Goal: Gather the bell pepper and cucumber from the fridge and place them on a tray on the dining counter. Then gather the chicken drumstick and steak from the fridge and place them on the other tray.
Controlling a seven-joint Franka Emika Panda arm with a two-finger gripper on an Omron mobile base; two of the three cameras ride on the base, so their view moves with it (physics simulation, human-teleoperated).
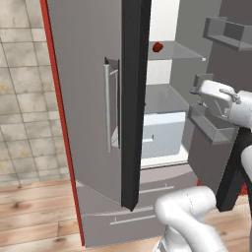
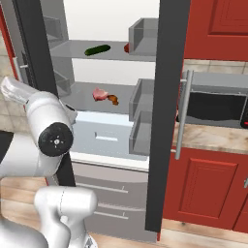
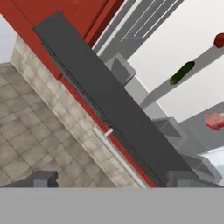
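The fridge (image 1: 83,98) stands open, its dark door edge (image 3: 109,105) crossing the hand view. On the upper glass shelf lie the dark green cucumber (image 2: 97,49) (image 3: 181,72) and the red bell pepper (image 1: 157,47) (image 3: 219,40). One shelf lower, the pink steak (image 2: 100,94) (image 3: 214,121) rests beside the small brown chicken drumstick (image 2: 114,100). My gripper (image 3: 113,179) is open, its fingertips (image 3: 43,178) wide apart with nothing between them. It is outside the fridge, well short of the shelves. The arm's wrist (image 1: 216,93) hovers by the left door.
Grey door bins (image 1: 216,128) (image 2: 143,29) jut from both doors into the opening. A pale drawer (image 2: 104,135) sits under the lower shelf. Red cabinets (image 2: 203,193) and a beige counter (image 2: 213,138) stand to the right, a tiled wall (image 1: 22,98) to the left.
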